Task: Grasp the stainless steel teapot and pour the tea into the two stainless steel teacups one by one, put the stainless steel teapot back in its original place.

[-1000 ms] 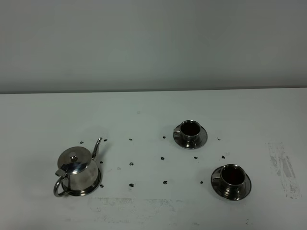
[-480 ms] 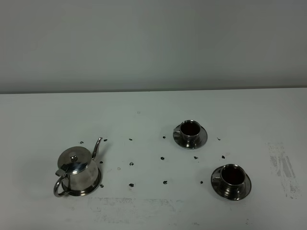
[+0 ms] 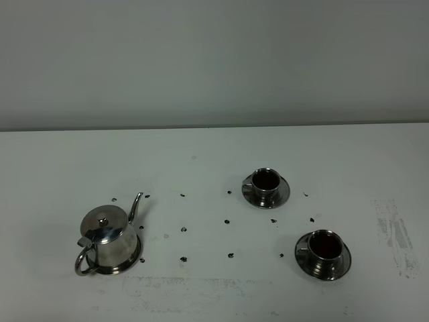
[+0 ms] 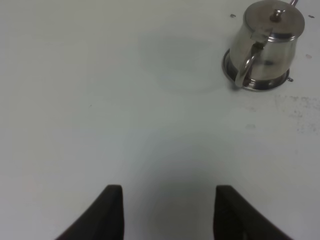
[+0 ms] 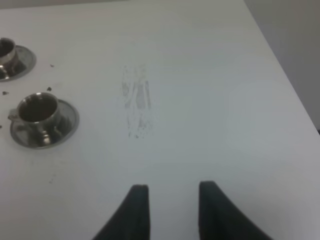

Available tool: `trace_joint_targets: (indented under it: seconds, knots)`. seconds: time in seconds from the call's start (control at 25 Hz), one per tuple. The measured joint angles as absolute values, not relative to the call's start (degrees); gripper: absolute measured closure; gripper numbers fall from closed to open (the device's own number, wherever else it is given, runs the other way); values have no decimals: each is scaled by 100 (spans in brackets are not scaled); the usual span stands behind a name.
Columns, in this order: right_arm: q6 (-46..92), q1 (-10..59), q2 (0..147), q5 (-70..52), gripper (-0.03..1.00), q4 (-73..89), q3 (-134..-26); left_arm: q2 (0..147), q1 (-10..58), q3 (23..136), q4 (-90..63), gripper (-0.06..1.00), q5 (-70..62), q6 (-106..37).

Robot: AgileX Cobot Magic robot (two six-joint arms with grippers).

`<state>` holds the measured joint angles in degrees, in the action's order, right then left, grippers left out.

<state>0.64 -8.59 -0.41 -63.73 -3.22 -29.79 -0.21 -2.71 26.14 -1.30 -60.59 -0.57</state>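
A white table (image 3: 201, 154) fills the scene, dotted with small dark marks (image 3: 183, 229) and scuffed at its right side (image 3: 397, 236). At the near left stands the stainless steel teapot (image 3: 107, 236), upright on a flat steel coaster (image 3: 134, 261), lid on, spout pointing far-right, loop handle toward the near edge. Right of centre sit two stainless steel teacups on saucers: the farther teacup (image 3: 265, 182) and the nearer teacup (image 3: 324, 248). The left gripper (image 4: 167, 210) hovers released, well apart from the teapot. The right gripper (image 5: 172, 205) shows a gap between its fingers while partly open, empty.
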Motion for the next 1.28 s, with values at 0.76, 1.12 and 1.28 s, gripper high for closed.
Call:
trace_joint_targets:
  seconds: [0.76, 1.12, 1.28]
  knots:
    - [64, -859, -41, -6373, 74, -322, -2979, -21, -271, 2614, -130, 51, -6059, -57]
    - [64, -859, -41, -6373, 74, -322, -2979, -21, -271, 2614, -130, 51, -6059, -57]
    - [64, -859, -41, -6373, 74, -322, -2979, -21, -271, 2614, -130, 51, -6059, -57]
